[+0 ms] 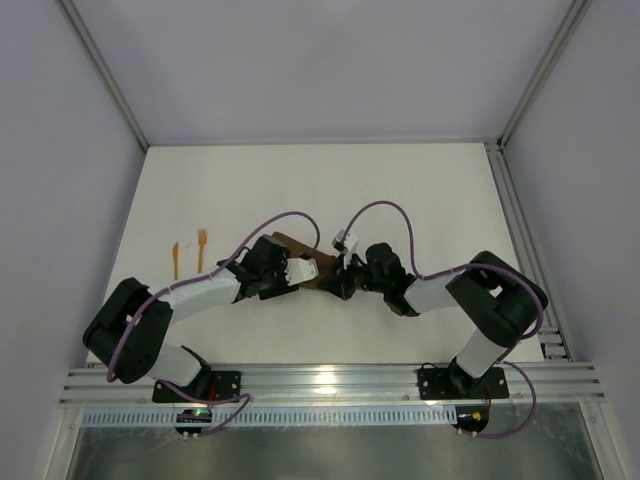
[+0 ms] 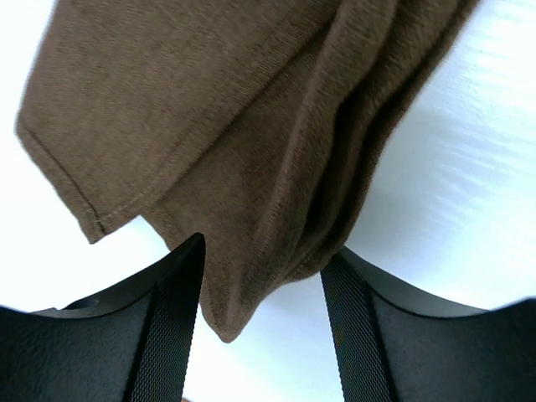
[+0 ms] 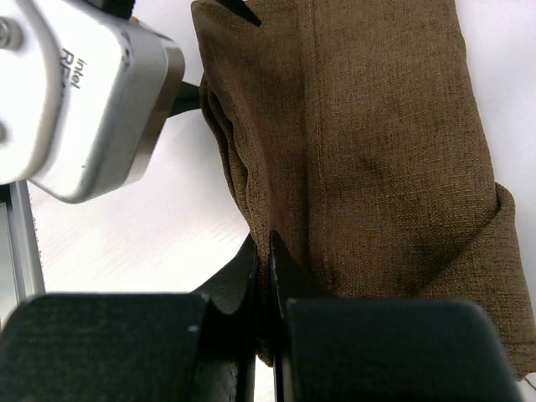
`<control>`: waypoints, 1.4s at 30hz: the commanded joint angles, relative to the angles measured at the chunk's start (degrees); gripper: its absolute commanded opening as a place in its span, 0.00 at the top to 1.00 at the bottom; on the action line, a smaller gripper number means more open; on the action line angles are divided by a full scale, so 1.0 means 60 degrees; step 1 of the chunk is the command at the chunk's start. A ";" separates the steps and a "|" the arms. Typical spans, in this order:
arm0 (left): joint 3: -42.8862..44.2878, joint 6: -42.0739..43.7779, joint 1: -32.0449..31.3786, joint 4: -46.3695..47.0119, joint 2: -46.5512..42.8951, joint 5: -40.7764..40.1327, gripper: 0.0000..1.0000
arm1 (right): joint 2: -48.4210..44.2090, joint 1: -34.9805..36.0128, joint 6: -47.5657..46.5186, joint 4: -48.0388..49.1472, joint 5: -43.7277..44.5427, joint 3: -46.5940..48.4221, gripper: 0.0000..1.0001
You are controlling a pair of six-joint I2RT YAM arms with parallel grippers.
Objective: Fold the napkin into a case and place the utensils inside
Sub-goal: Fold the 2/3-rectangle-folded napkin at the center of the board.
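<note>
Finds the napkin (image 1: pixel 322 268) bunched into layered folds at the middle of the worktop (image 1: pixel 400 200), between the two arms. Clamps a fold at the napkin's edge with the right gripper (image 3: pixel 262 251), jaws pressed together on the cloth, just beside a stitched seam. Holds the left gripper (image 2: pixel 268 247) at the napkin's opposite side, jaws spread apart, with a drooping point of folded cloth between the fingers (image 2: pixel 167 327) and not squeezed. Shows, above that point, a hemmed corner overlapping the thicker folds. Catches the left wrist's silver camera (image 3: pixel 84 92) just beside the napkin in the right wrist view. Leaves the fork (image 1: pixel 201 250) well to the left of the napkin, across bare worktop, tines pointing away from the arms, and a second thin orange utensil (image 1: pixel 175 261) just beyond it, roughly parallel, apart from the fork and clear of both grippers.
</note>
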 commanded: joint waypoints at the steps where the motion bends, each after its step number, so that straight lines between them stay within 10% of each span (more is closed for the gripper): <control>1: -0.0538 -0.0456 -0.0129 0.1726 0.0030 -0.1206 0.43 | -0.0452 -0.0104 0.0219 0.0261 -0.0273 0.0199 0.97; 6: -0.1021 -0.0618 -0.0114 0.2402 0.0031 -0.1837 0.73 | -0.0496 -0.0324 0.0220 0.0159 -0.0683 0.0170 0.97; 16: -0.0349 -0.0545 -0.0114 -0.0607 -0.1155 -0.0536 0.99 | -0.0774 -0.0427 -0.0454 -0.0924 -0.1238 -0.0005 0.97; 24: 0.0983 -0.0004 -0.0173 -0.4349 -0.1581 0.1253 0.99 | -0.1653 -0.0280 -0.1215 -0.3003 -0.1665 0.0052 0.97; 42: 0.3241 0.0918 0.0691 -0.4819 0.0514 0.2089 0.85 | -0.0775 -0.1320 -0.0806 -0.3606 -0.2748 0.0829 0.97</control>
